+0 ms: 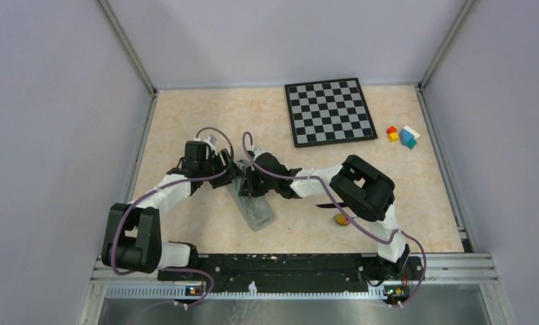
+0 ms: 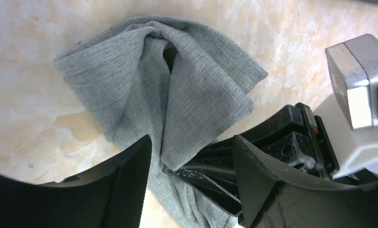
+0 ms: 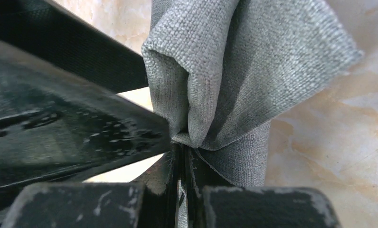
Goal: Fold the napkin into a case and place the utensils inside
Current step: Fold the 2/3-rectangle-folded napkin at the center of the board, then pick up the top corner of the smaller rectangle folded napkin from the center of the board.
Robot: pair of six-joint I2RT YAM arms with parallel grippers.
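The grey-green napkin (image 1: pixel 259 215) lies as a narrow folded strip in the middle of the table, its far end lifted and bunched (image 2: pixel 177 80). My right gripper (image 3: pixel 183 149) is shut on that end, with the cloth (image 3: pixel 234 71) pinched between its fingers. My left gripper (image 2: pixel 192 142) stands open around the same end, its fingers (image 2: pixel 130 180) on either side of the cloth and of the right gripper's black fingers (image 2: pixel 225 166). In the top view both grippers (image 1: pixel 234 175) (image 1: pixel 251 184) meet over the strip's far end. The dark knife (image 1: pixel 329 205) and the spoon's yellow bowl (image 1: pixel 340 219) lie partly hidden under the right arm.
A black-and-white chessboard (image 1: pixel 329 112) lies at the back right. Small coloured blocks (image 1: pixel 402 135) sit beside it near the right wall. Grey walls close in the table on three sides, and a black rail (image 1: pixel 287 264) runs along the near edge.
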